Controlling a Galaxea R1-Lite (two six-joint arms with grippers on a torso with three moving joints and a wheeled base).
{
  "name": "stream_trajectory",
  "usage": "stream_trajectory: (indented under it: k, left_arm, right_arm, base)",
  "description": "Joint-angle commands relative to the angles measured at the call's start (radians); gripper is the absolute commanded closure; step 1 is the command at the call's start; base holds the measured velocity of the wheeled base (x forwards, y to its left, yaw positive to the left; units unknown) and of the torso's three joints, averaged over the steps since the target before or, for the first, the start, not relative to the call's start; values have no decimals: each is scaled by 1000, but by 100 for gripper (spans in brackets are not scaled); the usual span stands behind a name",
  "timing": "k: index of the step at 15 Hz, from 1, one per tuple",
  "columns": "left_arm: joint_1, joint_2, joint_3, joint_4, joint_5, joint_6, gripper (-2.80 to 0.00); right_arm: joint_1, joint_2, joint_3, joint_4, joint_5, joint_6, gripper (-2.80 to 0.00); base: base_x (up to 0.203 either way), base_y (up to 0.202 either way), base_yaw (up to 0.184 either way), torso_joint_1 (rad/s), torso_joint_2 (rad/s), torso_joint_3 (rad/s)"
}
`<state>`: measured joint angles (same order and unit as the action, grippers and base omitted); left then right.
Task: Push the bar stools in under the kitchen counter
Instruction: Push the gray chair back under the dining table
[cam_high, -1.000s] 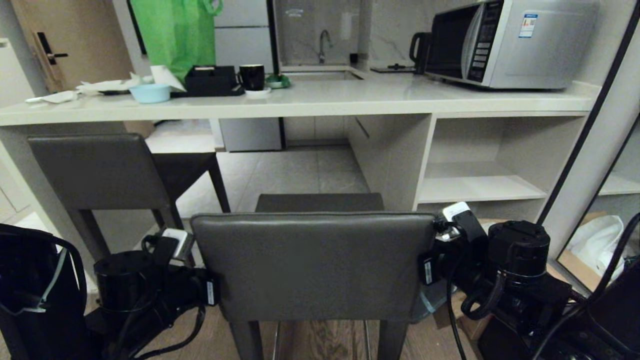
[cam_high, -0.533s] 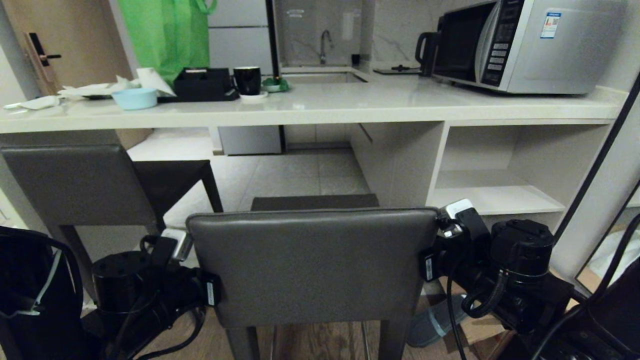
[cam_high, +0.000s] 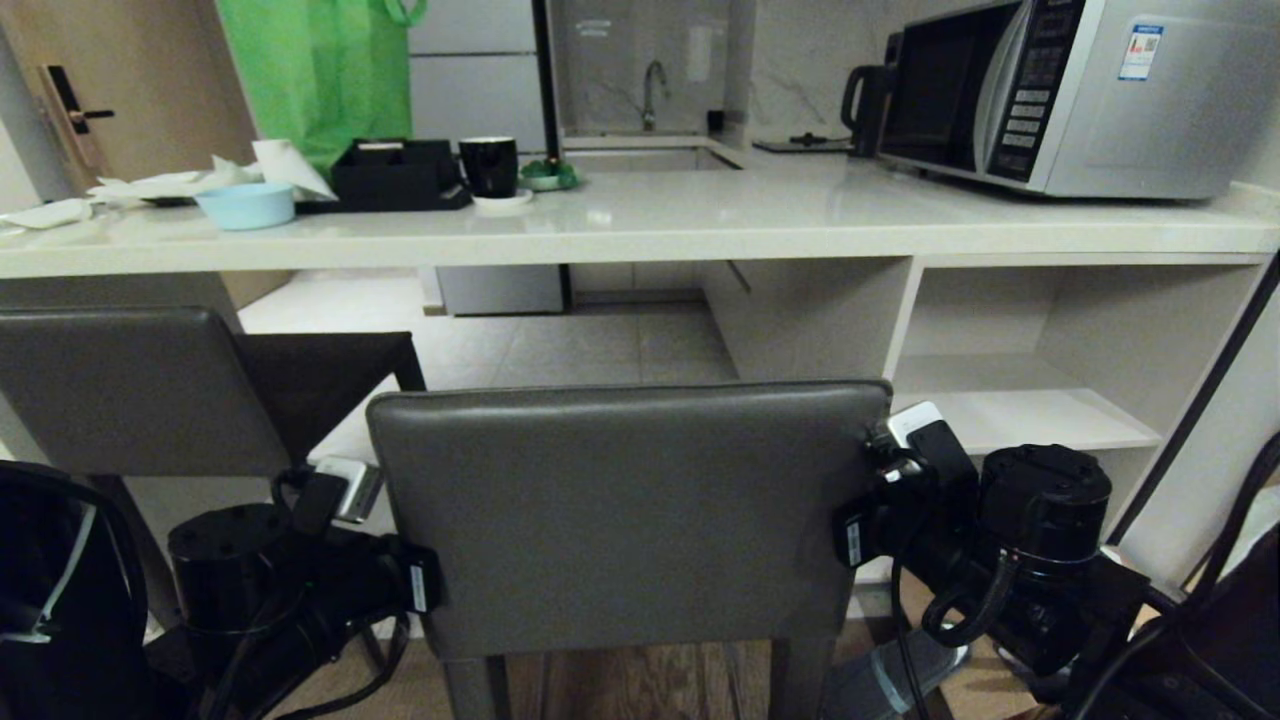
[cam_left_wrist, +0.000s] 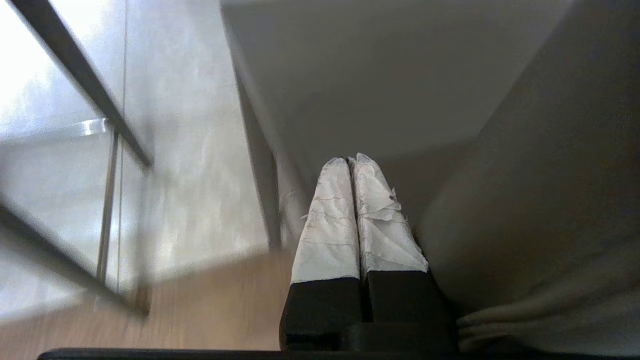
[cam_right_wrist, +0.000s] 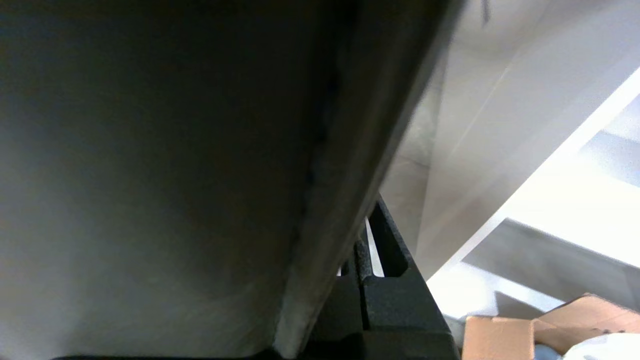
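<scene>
Grey leather, two bar stools (cam_high: 625, 510) at one kitchen counter (cam_high: 640, 235), left pincer (cam_left_wrist: 350, 162) and right pincer (cam_right_wrist: 367, 250) both clenched

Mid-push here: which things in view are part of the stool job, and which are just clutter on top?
Job:
near bar stool
second bar stool, on the left
kitchen counter
left pincer, shut, beside the near stool's backrest
right pincer, shut, at its other side

Lying about:
microwave
green bag
blue bowl
black mug
</scene>
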<state>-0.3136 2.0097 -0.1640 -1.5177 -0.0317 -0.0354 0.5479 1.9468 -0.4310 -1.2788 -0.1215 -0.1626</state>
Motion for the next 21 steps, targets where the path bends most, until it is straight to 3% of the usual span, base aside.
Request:
stream_trajectory:
  k: [1, 2, 5, 8, 11, 15, 19, 21]
  left_arm:
    - [-1, -13, 12, -12, 0, 0, 0]
    - [-4, -19, 0, -12, -3, 7, 0]
    - [-25, -1, -64, -12, 19, 114, 0]
    - [-124, 31, -157, -12, 79, 123, 0]
    - [-152, 64, -175, -12, 127, 118, 0]
    - [-50, 32, -95, -12, 119, 104, 0]
    - [94, 8, -39, -12, 21, 88, 0]
    - [108, 15, -40, -12, 10, 89, 0]
  right_arm:
    - [8, 12, 24, -31, -1, 6, 0]
    - [9, 12, 35, -40, -1, 7, 0]
    - [7, 12, 74, -76, -2, 9, 0]
    - [7, 15, 97, -103, -1, 8, 0]
    - [6, 16, 91, -131, -1, 6, 0]
    - [-6, 32, 48, -131, -7, 11, 0]
    - [17, 94, -42, -131, -6, 8, 0]
    - [47, 115, -69, -130, -21, 9, 0]
  base:
    - [0, 0, 0, 0, 0, 0]
    - [0, 0, 0, 0, 0, 0]
    - [0, 0, 0, 0, 0, 0]
    - [0, 0, 0, 0, 0, 0]
    - [0, 0, 0, 0, 0, 0]
    - [0, 0, 0, 0, 0, 0]
    - [0, 0, 0, 0, 0, 0]
    - [0, 0, 0, 0, 0, 0]
